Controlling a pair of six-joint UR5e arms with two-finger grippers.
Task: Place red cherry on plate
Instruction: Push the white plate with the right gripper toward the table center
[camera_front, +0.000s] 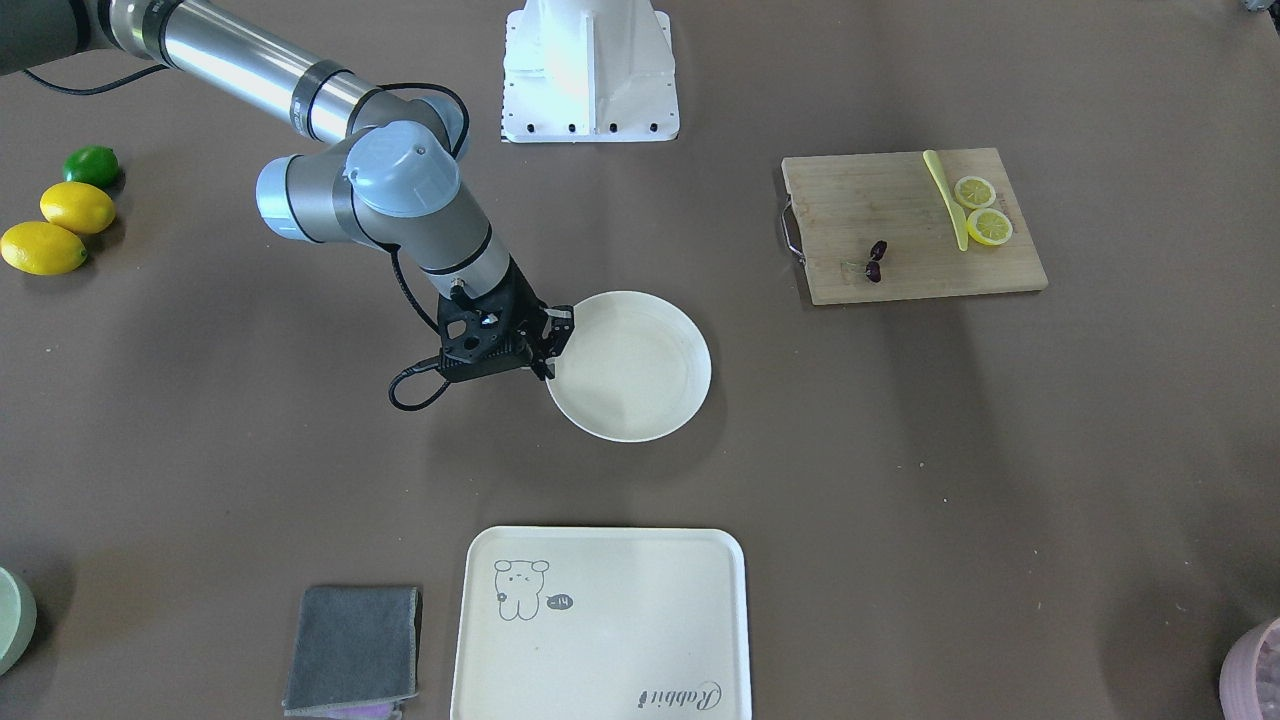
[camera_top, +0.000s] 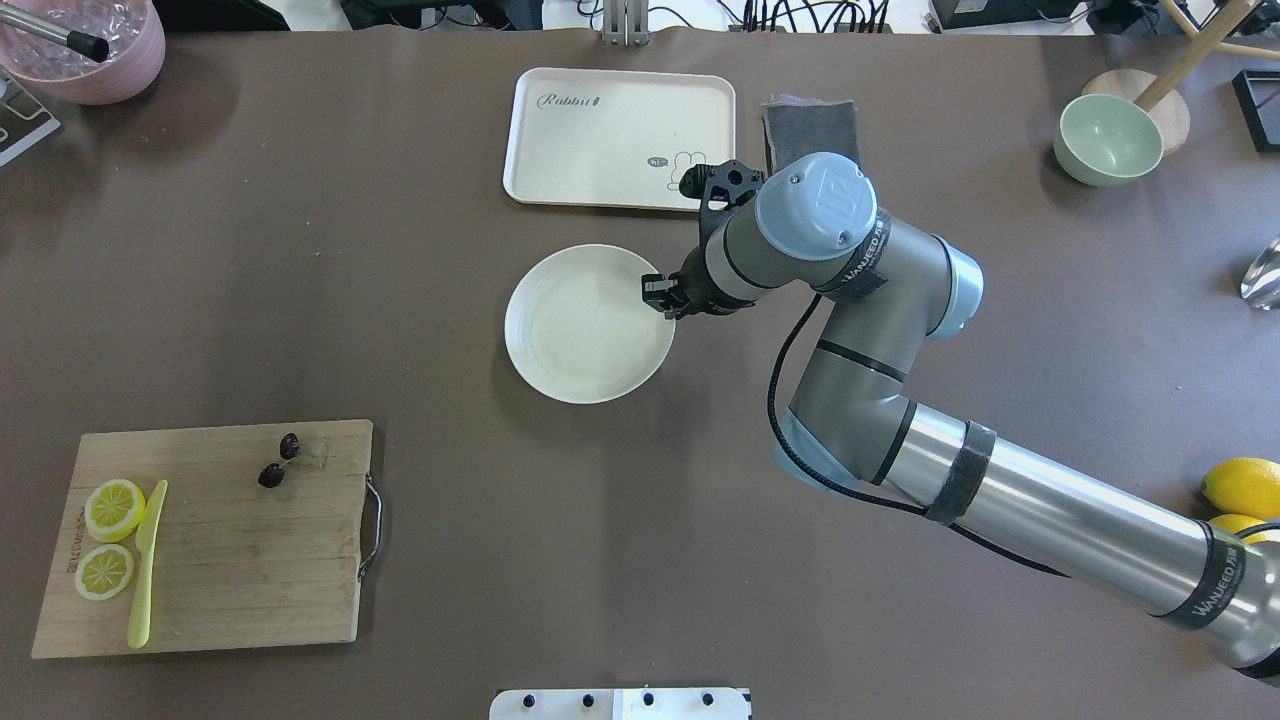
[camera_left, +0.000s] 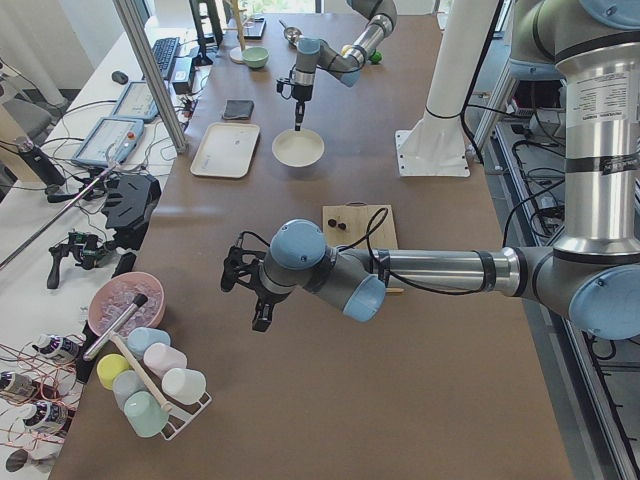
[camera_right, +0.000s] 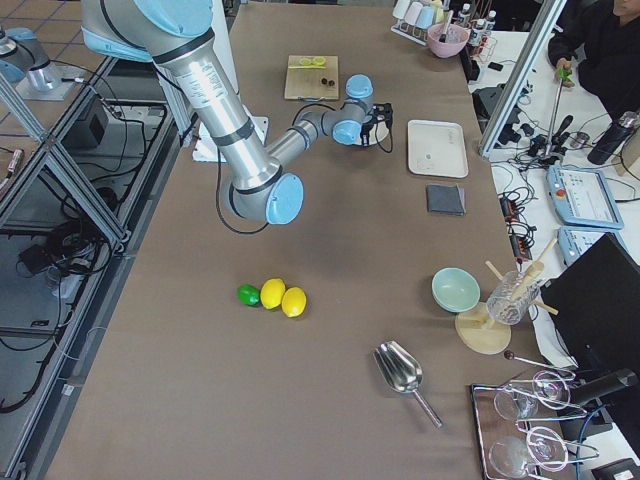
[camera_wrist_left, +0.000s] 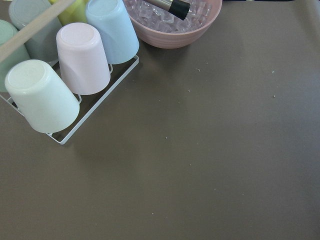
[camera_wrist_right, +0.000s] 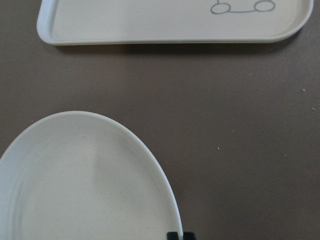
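Note:
The red cherry (camera_front: 876, 262) (camera_top: 278, 462), two dark fruits on a green stem, lies on a wooden cutting board (camera_front: 900, 200) at the robot's left side. The round cream plate (camera_front: 640, 380) (camera_top: 585, 330) (camera_wrist_right: 75, 185) sits mid-table with nothing on it. My right gripper (camera_front: 553, 345) (camera_top: 660, 293) (camera_wrist_right: 180, 235) is at the plate's rim on the robot's right side, its fingers closed tightly over the rim. My left gripper (camera_left: 262, 320) hangs over bare table far from the cherry, seen only in the exterior left view. It is wide open.
Lemon slices (camera_front: 982, 208) and a yellow knife (camera_front: 947, 200) share the board. A rabbit tray (camera_front: 600, 620) and a grey cloth (camera_front: 355, 645) lie beyond the plate. Lemons and a lime (camera_front: 98, 166) sit at the robot's right. A cup rack (camera_wrist_left: 75, 75) and a pink ice bowl (camera_wrist_left: 175, 25) lie below the left wrist.

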